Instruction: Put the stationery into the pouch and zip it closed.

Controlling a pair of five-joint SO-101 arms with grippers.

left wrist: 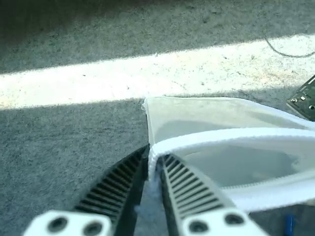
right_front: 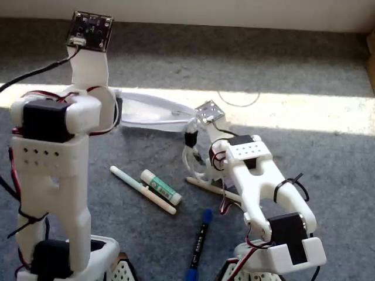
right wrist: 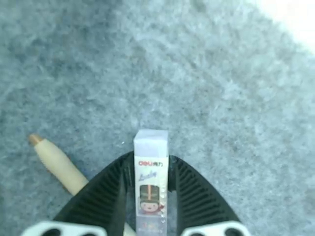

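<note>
right wrist view: right gripper [right wrist: 150,158] clamped on eraser [right wrist: 150,177]; left gripper [left wrist: 154,156] clamped on pouch [left wrist: 211,115] rim. next, judged: drop eraser into pouch.

High camera looks down, wrist cameras close

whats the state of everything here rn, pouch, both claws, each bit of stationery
pouch: unzipped, mouth open, edge pinched
left claw: shut on pouch
right claw: shut on eraser
eraser: gripped, outside pouch
glue stick: lying on carpet, outside pouch
white pen: lying beside glue stick
blue marker: lying on carpet
wooden pencil: lying on carpet by right claw
</note>
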